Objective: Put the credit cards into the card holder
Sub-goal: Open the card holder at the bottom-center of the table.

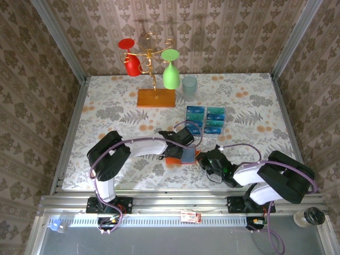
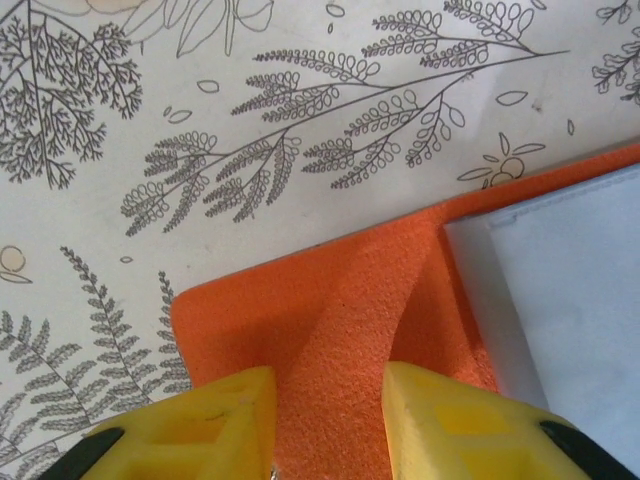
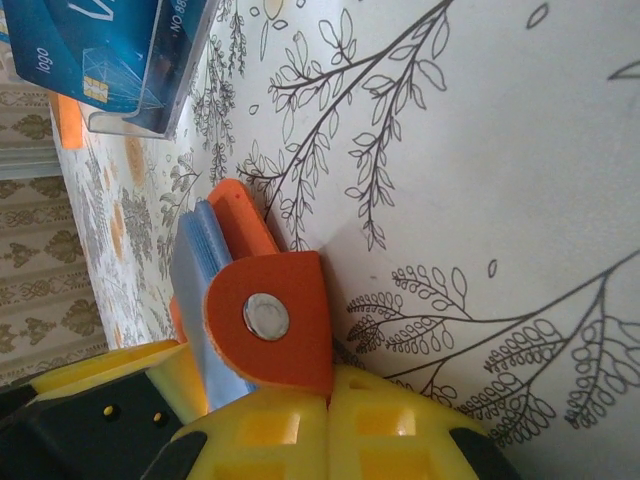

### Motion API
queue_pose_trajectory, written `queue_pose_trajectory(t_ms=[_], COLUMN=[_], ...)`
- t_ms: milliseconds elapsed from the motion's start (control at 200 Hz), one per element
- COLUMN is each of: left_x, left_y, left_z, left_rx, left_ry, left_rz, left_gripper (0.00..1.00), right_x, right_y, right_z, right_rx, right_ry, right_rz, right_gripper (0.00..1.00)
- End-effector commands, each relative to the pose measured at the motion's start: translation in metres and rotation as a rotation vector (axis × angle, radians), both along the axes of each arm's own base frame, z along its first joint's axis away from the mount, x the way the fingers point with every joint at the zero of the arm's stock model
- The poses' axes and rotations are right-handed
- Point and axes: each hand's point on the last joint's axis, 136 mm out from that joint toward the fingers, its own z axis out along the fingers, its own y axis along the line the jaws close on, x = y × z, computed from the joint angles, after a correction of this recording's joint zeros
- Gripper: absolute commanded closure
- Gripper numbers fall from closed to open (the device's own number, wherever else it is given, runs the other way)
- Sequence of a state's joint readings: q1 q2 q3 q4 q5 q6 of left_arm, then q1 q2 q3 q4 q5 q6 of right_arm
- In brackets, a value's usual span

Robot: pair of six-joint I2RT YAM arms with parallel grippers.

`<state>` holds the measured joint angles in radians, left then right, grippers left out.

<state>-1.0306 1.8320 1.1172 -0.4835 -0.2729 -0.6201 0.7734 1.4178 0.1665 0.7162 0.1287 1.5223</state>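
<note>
Orange card holder (image 1: 180, 158) lies on the flowery table (image 1: 106, 101), right between the two hands. The right gripper (image 3: 328, 405) has its yellow fingers pressed together on the card holder's round flap, the one with the shiny snap (image 3: 265, 317). The flap stands up just past the fingertips, and a grey-blue pocket (image 3: 195, 270) shows behind it.

The left gripper (image 2: 327, 395) is at the holder's other side. Its two yellow fingers are a little apart with orange felt between them. I cannot tell if they pinch it or just sit over it.

A bit farther out from both hands, the credit cards (image 1: 205, 120) sit in blue and teal piles side by side, apart from the holder. Well beyond them are a wooden stand (image 1: 155, 98) with a red glass (image 1: 130, 56) and a green glass (image 1: 170, 74), and a pale cup (image 1: 189, 87).
</note>
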Motion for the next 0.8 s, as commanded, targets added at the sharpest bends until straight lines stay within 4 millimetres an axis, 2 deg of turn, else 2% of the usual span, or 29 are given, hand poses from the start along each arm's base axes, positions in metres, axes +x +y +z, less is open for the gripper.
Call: queue_pose_trajectory(t_ms=[0, 410, 640, 780, 795], left_x=[-0.004, -0.006, -0.009, -0.012, -0.012], left_y=[-0.008, -0.024, -0.019, -0.015, -0.014], left_z=[0.013, 0.020, 0.006, -0.003, -0.003], left_rx=[-0.104, -0.221, -0.105, -0.030, -0.024], left_ry=[-0.023, -0.042, -0.046, -0.049, -0.049], left_rz=[0.038, 0.051, 0.005, -0.024, -0.027], left_gripper=[0.63, 0.53, 0.54, 0.55, 0.55], right_x=[0.003, 0.002, 0.002, 0.003, 0.003], right_y=[0.001, 0.002, 0.004, 0.011, 0.010], right_z=[-0.001, -0.005, -0.003, 0.005, 0.007], right_rx=[-0.021, -0.025, -0.022, -0.021, -0.022], right_ry=[-0.004, 0.005, -0.002, -0.029, -0.034], right_rz=[-0.020, -0.015, -0.003, 0.037, 0.039], right_gripper=[1.00, 1.00, 1.00, 1.00, 0.96])
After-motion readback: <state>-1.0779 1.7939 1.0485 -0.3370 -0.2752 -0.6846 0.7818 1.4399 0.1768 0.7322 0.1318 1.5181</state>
